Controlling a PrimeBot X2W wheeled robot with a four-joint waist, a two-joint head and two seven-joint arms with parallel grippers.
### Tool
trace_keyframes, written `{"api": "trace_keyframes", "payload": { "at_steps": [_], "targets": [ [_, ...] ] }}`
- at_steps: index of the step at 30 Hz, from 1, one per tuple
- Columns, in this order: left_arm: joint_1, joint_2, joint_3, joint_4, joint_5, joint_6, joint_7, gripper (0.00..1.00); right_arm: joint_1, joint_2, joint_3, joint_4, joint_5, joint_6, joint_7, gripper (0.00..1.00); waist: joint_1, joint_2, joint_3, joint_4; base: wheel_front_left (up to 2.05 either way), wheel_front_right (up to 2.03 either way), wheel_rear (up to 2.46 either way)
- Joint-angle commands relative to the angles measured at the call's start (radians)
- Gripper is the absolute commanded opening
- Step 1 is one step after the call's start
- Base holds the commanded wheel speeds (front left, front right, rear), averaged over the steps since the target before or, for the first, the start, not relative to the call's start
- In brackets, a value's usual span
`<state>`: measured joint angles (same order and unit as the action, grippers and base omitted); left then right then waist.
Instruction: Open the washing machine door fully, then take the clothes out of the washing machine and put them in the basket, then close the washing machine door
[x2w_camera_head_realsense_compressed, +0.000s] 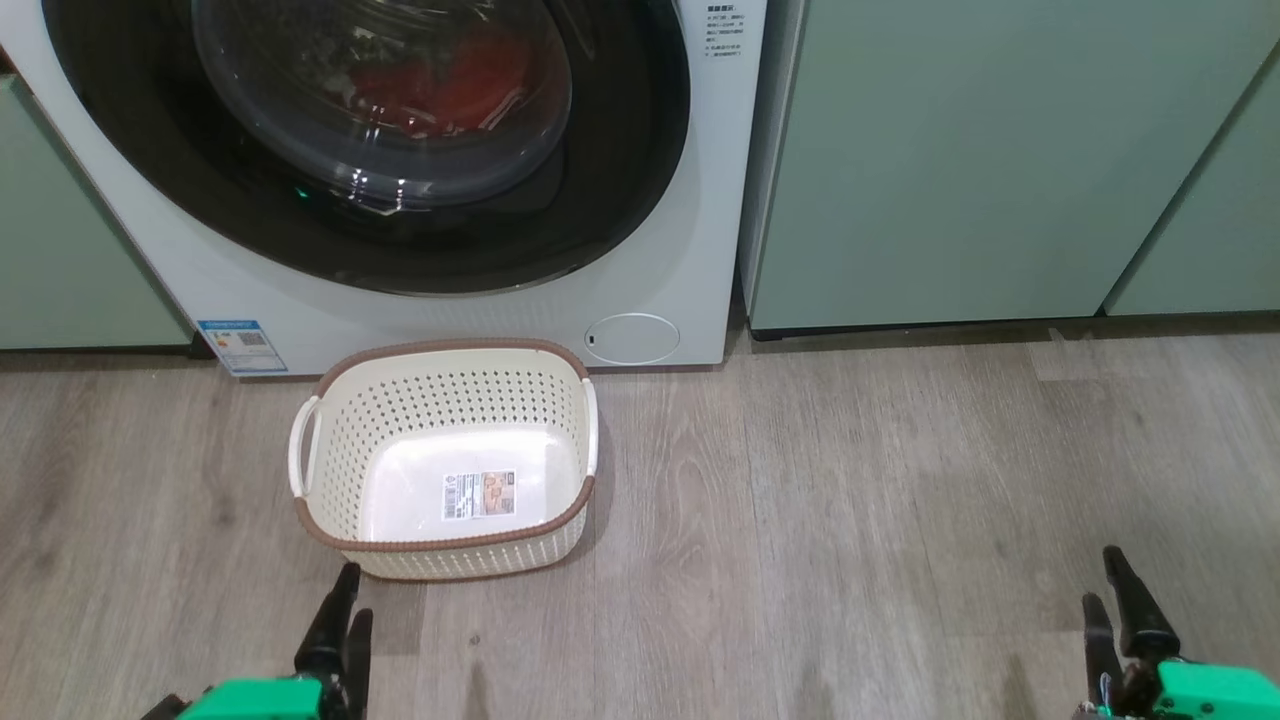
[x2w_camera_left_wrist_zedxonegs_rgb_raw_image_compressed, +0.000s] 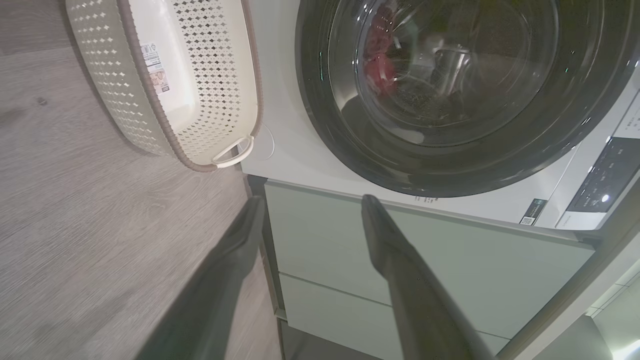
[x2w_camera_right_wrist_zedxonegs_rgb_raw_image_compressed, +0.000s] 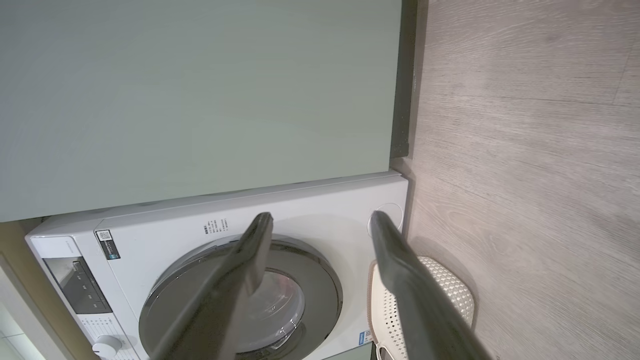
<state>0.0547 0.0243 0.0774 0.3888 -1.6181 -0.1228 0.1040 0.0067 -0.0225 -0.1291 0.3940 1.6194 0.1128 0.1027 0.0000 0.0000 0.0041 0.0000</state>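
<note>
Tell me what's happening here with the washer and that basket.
A two-armed robot faces the washing machine, and the job looks not yet begun. The washing machine door looks shut, with the red clothes visible behind its glass. The basket sits empty on the floor just in front of the machine. The left gripper and right gripper both hang low with jaws open, holding nothing and touching nothing.

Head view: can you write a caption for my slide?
Empty basket before the washing machine door, red clothes behind its glass, left end effector and right end effector below.
</note>
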Motion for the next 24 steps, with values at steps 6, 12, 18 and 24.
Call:
{"api": "trace_keyframes", "payload": {
  "at_steps": [6, 12, 18, 24],
  "targets": [
    [-0.061, 0.006, -0.006, -0.046, 0.031, -0.001, -0.026, 1.0, -0.035, -0.005, 0.007, -0.048, -0.016, 0.002, -0.024, 1.0, 0.0, 0.0, 0.002, 0.001, 0.0, 0.0, 0.0],
    [-0.07, 0.007, -0.006, -0.058, 0.08, -0.001, -0.043, 1.0, -0.04, -0.006, 0.006, -0.063, -0.068, 0.002, -0.042, 1.0, 0.0, 0.0, 0.004, 0.002, 0.0, 0.0, 0.0],
    [-0.077, 0.008, -0.008, -0.077, 0.15, -0.002, -0.061, 1.0, -0.044, -0.008, 0.007, -0.091, -0.142, 0.003, -0.06, 1.0, 0.0, 0.0, 0.006, 0.003, 0.0, 0.0, 0.0],
    [-0.084, 0.009, -0.013, -0.095, 0.235, -0.002, -0.079, 1.0, -0.045, -0.009, 0.019, -0.123, -0.238, 0.004, -0.077, 1.0, 0.0, 0.0, 0.007, 0.004, 0.0, 0.0, 0.0]
  ]
}}
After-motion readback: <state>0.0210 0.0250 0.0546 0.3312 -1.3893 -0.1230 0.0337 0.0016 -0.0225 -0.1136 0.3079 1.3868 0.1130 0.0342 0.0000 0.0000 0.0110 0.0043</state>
